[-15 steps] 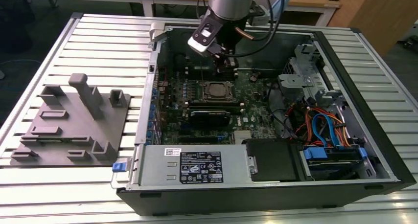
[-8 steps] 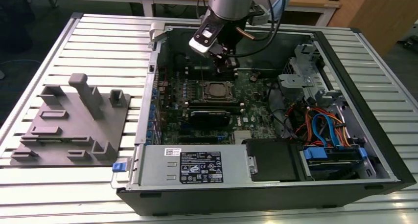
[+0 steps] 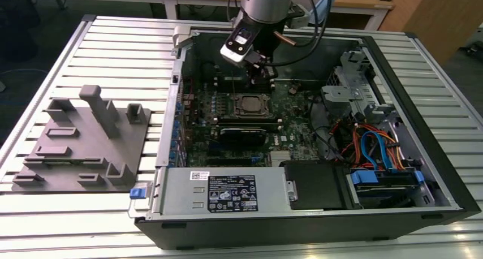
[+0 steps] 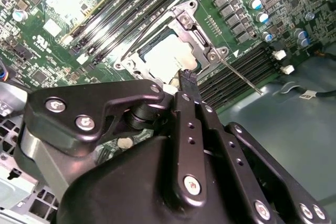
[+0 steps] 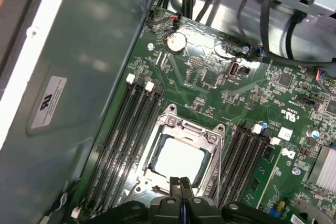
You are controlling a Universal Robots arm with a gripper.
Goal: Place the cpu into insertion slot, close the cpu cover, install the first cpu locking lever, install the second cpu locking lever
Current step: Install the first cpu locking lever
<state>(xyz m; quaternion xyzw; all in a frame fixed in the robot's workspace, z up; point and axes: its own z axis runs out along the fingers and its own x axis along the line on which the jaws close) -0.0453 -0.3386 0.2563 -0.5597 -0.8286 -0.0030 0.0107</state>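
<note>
Looked down on a slatted metal workbench (image 3: 113,50) bearing an open computer case (image 3: 441,174), with a grey fixture plate (image 3: 83,151) just beside it on the exterior view's left. Found the arm reaching into the case over the green motherboard (image 5: 210,82). Saw the gripper (image 5: 181,184) with fingers pressed together and nothing visible between them, poised close over one edge of the socket; could not tell whether touching.

Found the cpu (image 5: 178,158) already lying flat in the insertion slot (image 5: 150,167), pale metal top up, between two banks of memory slots (image 5: 121,140). Saw the cpu cover (image 5: 191,129) lying down around it, with the chip visible through the square cut-out. Noted in the second wrist view one locking lever (image 4: 239,74) sticking out free from a corner of the socket, seemingly not latched.

Judged the cpu light, stiff and fragile underneath: best held by opposite edges only, never slid. Reckoned the cover thin, springy sheet metal, to be pressed on the frame rather than over the chip. Took the lever for smooth, springy wire, apt to slip off closed fingertips; best caught near the free end for leverage.
</note>
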